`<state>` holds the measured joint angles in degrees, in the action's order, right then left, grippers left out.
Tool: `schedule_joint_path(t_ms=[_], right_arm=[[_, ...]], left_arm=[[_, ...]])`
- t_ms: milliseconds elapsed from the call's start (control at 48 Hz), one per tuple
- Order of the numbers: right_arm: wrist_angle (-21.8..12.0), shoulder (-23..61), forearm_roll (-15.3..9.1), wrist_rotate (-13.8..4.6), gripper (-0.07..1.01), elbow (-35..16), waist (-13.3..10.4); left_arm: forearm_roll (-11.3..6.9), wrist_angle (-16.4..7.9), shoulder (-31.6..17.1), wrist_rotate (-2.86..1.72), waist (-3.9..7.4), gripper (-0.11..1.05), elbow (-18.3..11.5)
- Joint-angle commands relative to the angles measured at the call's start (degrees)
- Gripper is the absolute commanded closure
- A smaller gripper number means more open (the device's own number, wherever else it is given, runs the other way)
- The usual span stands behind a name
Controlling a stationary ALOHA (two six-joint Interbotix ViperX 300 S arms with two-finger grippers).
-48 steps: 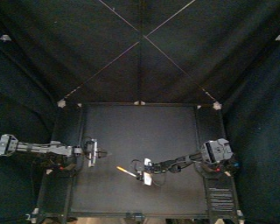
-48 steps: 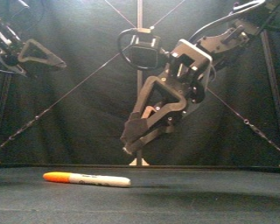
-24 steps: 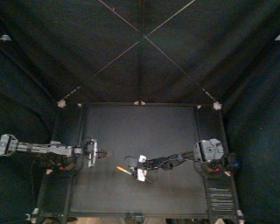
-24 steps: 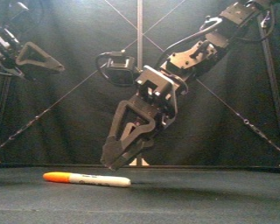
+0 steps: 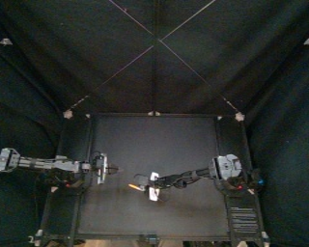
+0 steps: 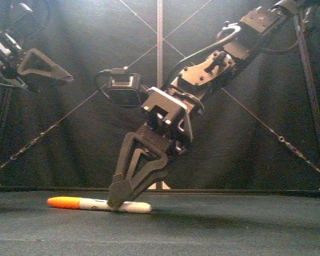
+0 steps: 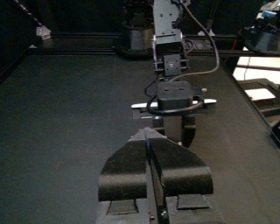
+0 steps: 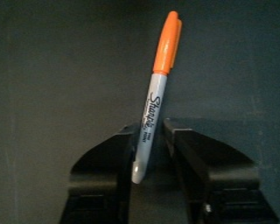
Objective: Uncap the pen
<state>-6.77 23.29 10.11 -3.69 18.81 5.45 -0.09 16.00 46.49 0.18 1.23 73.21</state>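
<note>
Orange-capped pen [image 8: 156, 83], right claw [image 8: 152, 133] astride it — plain in wrist view

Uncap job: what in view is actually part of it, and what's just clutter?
Job:
pen with orange cap, lying on the table
right gripper, fingers open astride the barrel
left gripper, parked at the table's left side, fingers shut

Lying about:
nothing visible
</note>
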Motion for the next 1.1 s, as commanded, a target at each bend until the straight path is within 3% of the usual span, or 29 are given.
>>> schedule_joint_path(t_ms=[21, 146, 292, 438, 521, 604, 688, 729, 979, 1104], right_arm=[[-0.35, -1.05, 0.00, -0.09, 0.35, -0.79, 0.26], [-1.41, -1.14, 0.00, -0.09, 0.43, -0.79, 0.26], [-2.20, -2.20, -0.62, 0.09, 0.45, -0.62, 0.09], [-2.81, -6.50, -4.83, -0.09, 0.45, -0.09, -0.18], [-3.08, -9.67, -6.59, -0.09, 0.45, 0.35, -0.18], [-3.08, -12.92, -7.91, 0.00, 0.45, 0.88, -1.05], [-3.08, -15.47, -9.23, 0.00, 0.45, 1.23, -2.02], [-2.99, -16.61, -10.02, 0.00, 0.45, 1.41, -2.55], [-1.76, -20.65, -14.06, 0.00, 0.45, 2.81, -5.45], [-0.18, -21.80, -15.12, 0.09, 0.45, 2.90, -6.50]], left_arm=[[0.00, 0.26, -0.26, -0.09, 0.18, 0.64, -0.70], [0.00, 0.18, -0.26, -0.18, 0.18, 0.64, -0.70], [-0.09, 0.26, -0.18, -0.18, 0.18, 0.64, -0.79], [-0.44, 0.26, -0.18, -0.44, 0.18, 0.63, -1.49], [-2.29, 0.26, -0.18, -0.62, 0.09, 0.60, -2.20], [-5.27, 0.26, -0.26, -0.62, 0.18, 0.53, -3.25], [-8.17, 0.26, -0.18, -0.18, 0.18, 0.42, -4.22], [-9.05, 0.26, -0.26, -0.18, 0.18, 0.37, -4.57], [-9.76, 0.26, -0.26, -0.44, -0.09, 0.07, -5.63], [-9.76, 0.26, -0.70, -0.44, -0.18, 0.02, -5.63]])
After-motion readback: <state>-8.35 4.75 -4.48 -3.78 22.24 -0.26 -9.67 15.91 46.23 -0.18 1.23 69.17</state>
